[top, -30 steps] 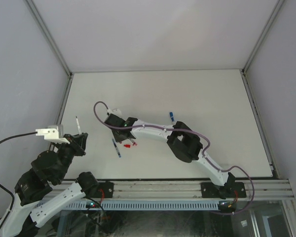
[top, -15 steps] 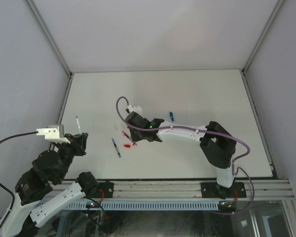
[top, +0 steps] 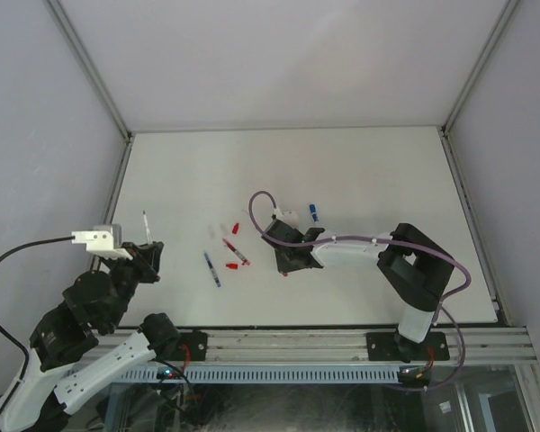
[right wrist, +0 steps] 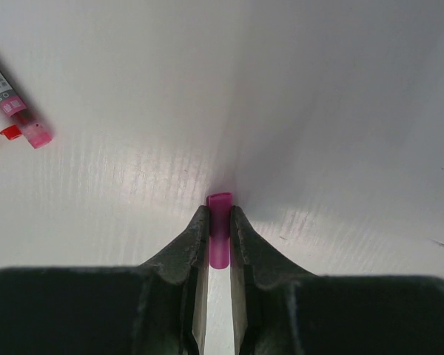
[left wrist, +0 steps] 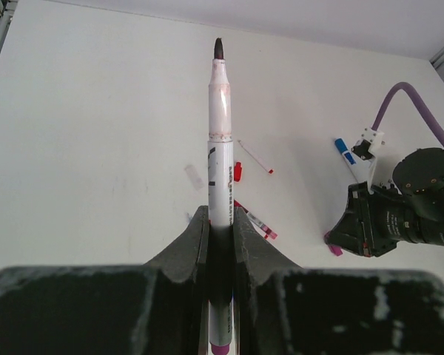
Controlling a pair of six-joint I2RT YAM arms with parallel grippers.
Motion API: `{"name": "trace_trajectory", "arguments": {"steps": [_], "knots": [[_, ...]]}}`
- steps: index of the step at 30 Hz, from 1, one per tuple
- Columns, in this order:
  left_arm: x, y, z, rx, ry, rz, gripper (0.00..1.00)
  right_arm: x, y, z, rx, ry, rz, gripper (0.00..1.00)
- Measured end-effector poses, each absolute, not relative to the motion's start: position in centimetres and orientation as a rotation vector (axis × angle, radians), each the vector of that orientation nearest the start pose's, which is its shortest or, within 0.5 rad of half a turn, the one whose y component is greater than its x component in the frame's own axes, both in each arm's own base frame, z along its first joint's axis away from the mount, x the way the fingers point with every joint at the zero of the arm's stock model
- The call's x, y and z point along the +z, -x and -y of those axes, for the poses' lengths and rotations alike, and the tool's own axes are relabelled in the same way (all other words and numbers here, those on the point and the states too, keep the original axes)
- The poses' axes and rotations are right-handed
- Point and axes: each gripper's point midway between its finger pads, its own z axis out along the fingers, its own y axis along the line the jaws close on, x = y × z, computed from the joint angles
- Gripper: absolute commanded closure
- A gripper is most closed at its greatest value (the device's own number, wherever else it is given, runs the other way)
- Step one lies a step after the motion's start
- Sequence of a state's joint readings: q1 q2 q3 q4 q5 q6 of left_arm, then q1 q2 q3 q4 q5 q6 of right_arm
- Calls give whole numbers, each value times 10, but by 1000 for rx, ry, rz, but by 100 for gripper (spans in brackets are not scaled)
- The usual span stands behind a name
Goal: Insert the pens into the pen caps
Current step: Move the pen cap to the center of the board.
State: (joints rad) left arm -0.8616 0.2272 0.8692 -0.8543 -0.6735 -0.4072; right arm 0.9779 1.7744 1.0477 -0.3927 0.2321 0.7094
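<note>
My left gripper (left wrist: 220, 218) is shut on a white pen (left wrist: 220, 140) with a magenta rear end. Its bare dark tip points up and away; in the top view this pen (top: 145, 225) sticks out past the left gripper (top: 149, 248) at the table's left. My right gripper (right wrist: 220, 214) is shut on a magenta pen cap (right wrist: 220, 225), which is held low against the table. From above, the right gripper (top: 286, 266) sits mid-table with the magenta cap (top: 285, 274) at its tip. A blue pen (top: 212, 268), a red pen (top: 236, 252) and red caps (top: 236, 228) lie between the grippers.
A blue-ended pen (top: 313, 212) lies behind the right arm. A second red cap (top: 231, 266) rests beside the red pen. The right arm's purple cable (top: 261, 202) loops above its wrist. Grey walls enclose the white table (top: 360, 171) on three sides.
The right arm has swung right, away from the loose pens and toward the table's middle, keeping the magenta cap in its grip. The left arm has barely moved.
</note>
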Motion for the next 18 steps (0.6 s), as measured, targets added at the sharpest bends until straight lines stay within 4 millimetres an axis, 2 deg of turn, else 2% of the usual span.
{"name": "trace_trajectory", "arguments": {"steps": [5, 18], "knots": [[283, -160, 38, -329, 79, -1751, 100, 14, -221, -306, 263, 262, -2656, 79], [282, -161, 41, -326, 72, -1759, 100, 13, -217, -306, 295, 247, -2693, 77]]}}
